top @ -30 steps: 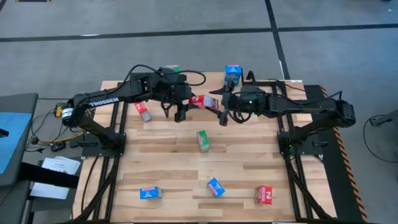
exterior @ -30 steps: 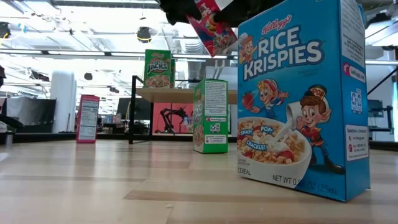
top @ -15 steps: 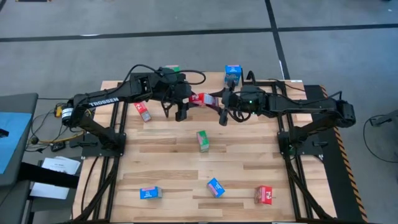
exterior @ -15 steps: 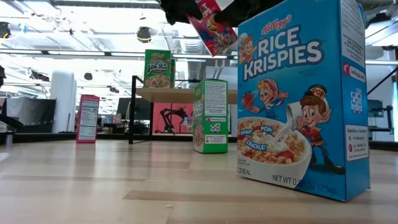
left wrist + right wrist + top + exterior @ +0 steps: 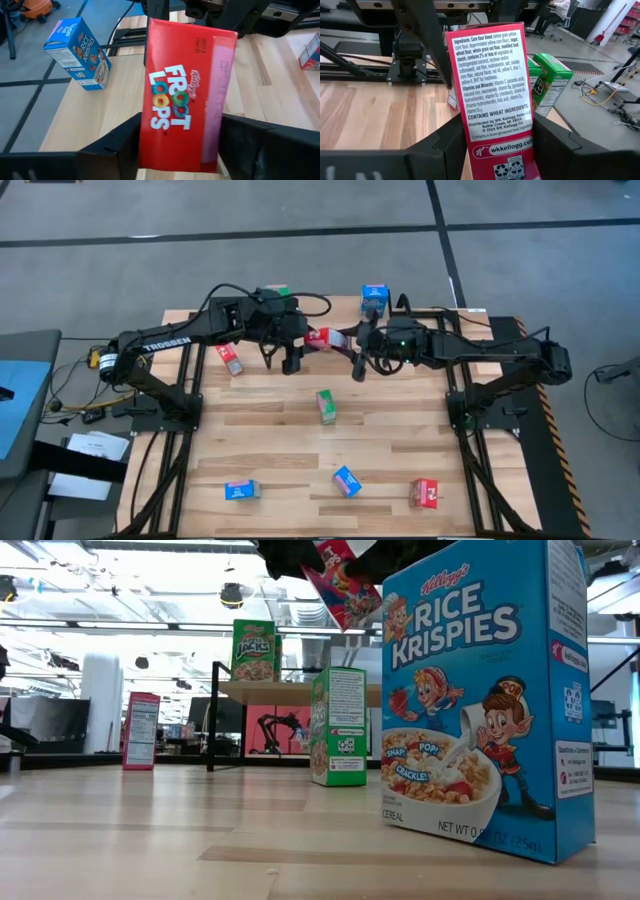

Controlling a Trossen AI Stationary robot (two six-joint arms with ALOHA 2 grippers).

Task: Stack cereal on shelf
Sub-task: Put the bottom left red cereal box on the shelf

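Both grippers crowd the upper middle of the high view: the left gripper [image 5: 291,358] and right gripper [image 5: 356,360] close on one red box [image 5: 322,340] from either side, leaving no gap between them. Just below, a green box [image 5: 326,406] stands alone mid-table [image 5: 270,450], with bare wood to either side. Along the bottom stand a blue box [image 5: 241,491], a second blue box [image 5: 347,481] and a red box [image 5: 426,493], well apart.

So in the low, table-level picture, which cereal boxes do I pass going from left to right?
Red box → green box on the shelf → green box on the table → big blue box.
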